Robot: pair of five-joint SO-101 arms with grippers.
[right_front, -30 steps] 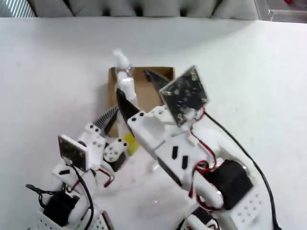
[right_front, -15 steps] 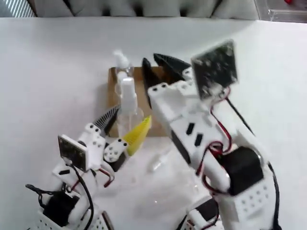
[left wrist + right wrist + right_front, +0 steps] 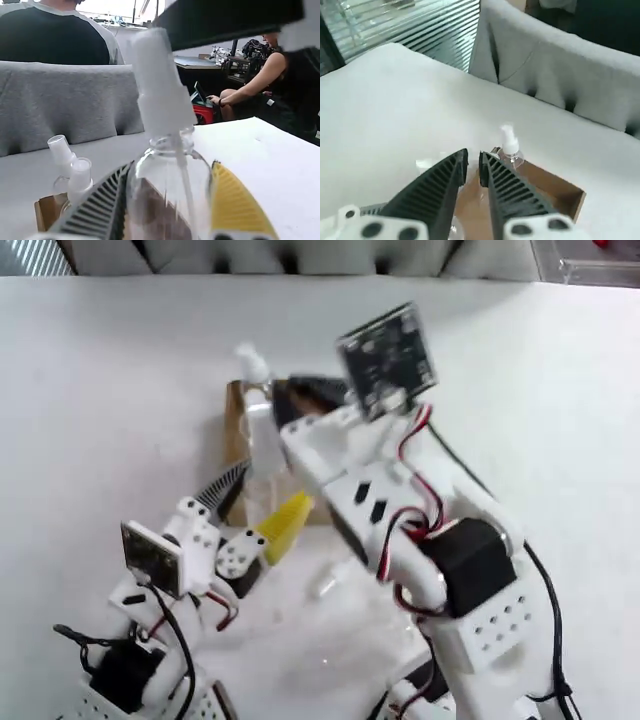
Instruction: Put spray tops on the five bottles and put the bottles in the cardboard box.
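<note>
The left gripper [image 3: 268, 490] is clamped on a clear bottle [image 3: 170, 200], with the black ribbed finger on one side and the yellow finger on the other. It holds the bottle upright at the near edge of the cardboard box [image 3: 233, 415]. A white spray top [image 3: 160, 85] sits in the bottle's neck, leaning a little, with its tube running down inside the glass. Two more capped bottles [image 3: 62, 150] [image 3: 80, 175] stand close together in the box's far left corner. The right gripper [image 3: 473, 152] hangs above the box interior with its fingers barely apart, only a thin slit between the tips and nothing held. Its arm crosses over the right part of the box. Brown floor shows between the far bottles and the box's right wall. The white table [image 3: 120, 360] runs on well beyond the box's left and far edges to the grey padded backrest [image 3: 560, 75].
</note>
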